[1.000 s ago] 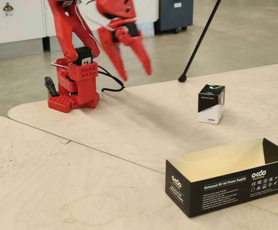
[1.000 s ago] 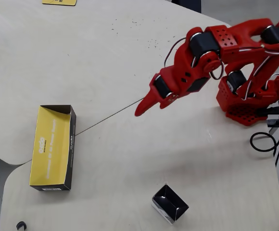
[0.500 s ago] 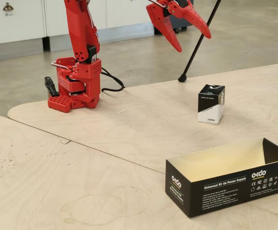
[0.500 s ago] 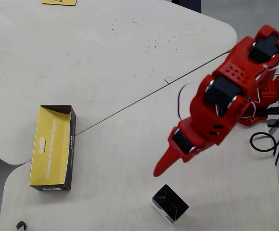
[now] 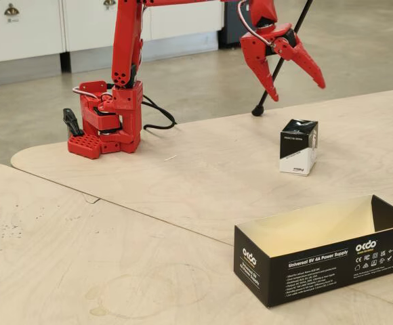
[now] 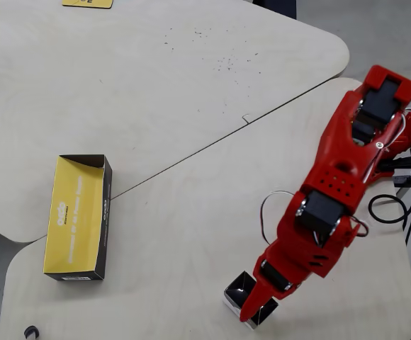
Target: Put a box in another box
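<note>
The small box (image 5: pixel 299 146), black on top and white below, stands upright on the far table at the right. In the overhead view (image 6: pixel 237 290) my gripper partly covers it. My red gripper (image 5: pixel 298 91) hangs open and empty above the small box, not touching it; in the overhead view (image 6: pixel 259 312) its fingers lie over the box's right part. The long black "okdo" box (image 5: pixel 325 261) lies open-topped and empty near the front right edge, tan inside. In the overhead view (image 6: pixel 102 212) it sits far left of the gripper.
The arm's red base (image 5: pixel 105 125) stands at the back left with black cables (image 5: pixel 157 116) beside it. A black pole (image 5: pixel 281 61) rises from the table's back edge behind the gripper. A seam (image 6: pixel 212 138) runs between the two tabletops. A yellow card (image 6: pixel 86 3) lies at the top edge.
</note>
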You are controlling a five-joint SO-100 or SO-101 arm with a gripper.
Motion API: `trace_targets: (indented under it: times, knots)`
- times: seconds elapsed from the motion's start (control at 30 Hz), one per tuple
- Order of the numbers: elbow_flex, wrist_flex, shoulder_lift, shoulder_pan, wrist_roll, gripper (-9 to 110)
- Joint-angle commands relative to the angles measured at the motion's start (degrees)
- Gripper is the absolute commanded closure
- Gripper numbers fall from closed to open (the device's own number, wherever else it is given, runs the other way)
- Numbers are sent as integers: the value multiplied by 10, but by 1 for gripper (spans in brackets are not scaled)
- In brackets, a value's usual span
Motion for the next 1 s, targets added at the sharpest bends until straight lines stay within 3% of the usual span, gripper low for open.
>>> trace_targets:
  times: [0.0, 0.57, 0.97]
  knots:
    - [-40, -25, -10, 7, -12, 56]
    - [0, -103, -105, 50, -105, 57]
    - [11, -102, -104, 55, -115, 87]
